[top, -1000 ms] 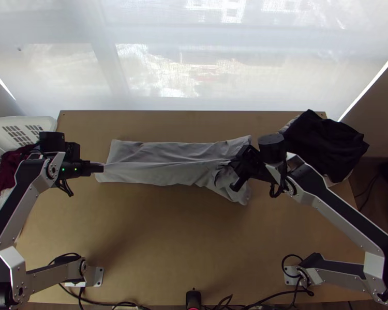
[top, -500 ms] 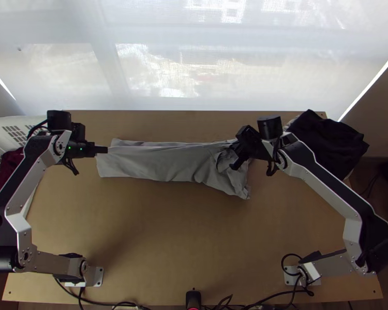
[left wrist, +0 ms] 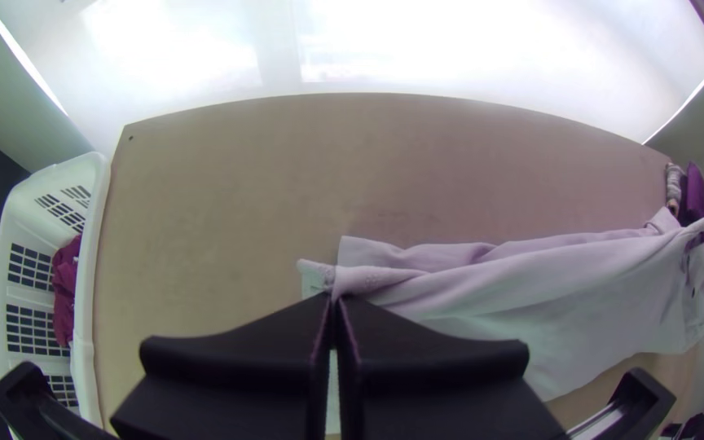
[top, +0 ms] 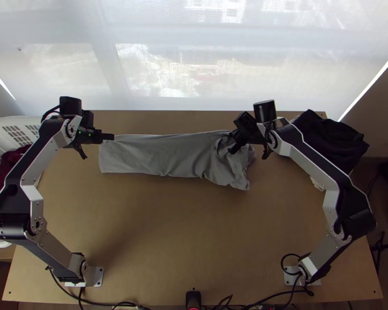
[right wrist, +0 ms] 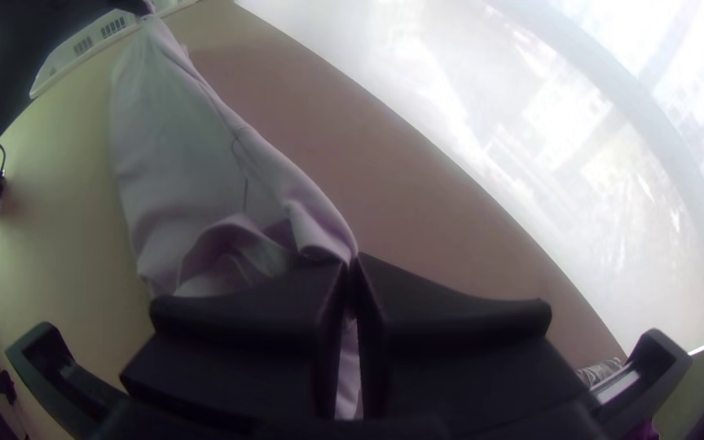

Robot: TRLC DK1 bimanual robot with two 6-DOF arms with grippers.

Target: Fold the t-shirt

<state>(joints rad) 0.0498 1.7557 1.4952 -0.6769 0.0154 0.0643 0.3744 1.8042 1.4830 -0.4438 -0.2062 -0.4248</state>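
Left claw point(left wrist: 334, 300) and right claw point(right wrist: 352, 262) are pinching shirt point(top: 168, 155) at opposite ends. Lengthwise folding is looking part-done; laying flat and final folding are remaining.

Shirt point(top: 178, 155): plain light grey. Surface point(top: 194, 232): tan. Left tool point(top: 108, 137) and right tool point(top: 234, 146): both black. Arm links point(top: 45, 159): silver-grey, joints point(top: 12, 225) black. Green lights point(top: 85, 133) on left arm. Basket point(top: 18, 122): white, grid pattern of slots. Cloth in it point(top: 6, 168): dark red. Pile point(top: 331, 142): near-black. Roll next to it point(left wrist: 674, 186): mottled grey and white. Blind point(top: 194, 77): white. Cables point(top: 271, 299): black.
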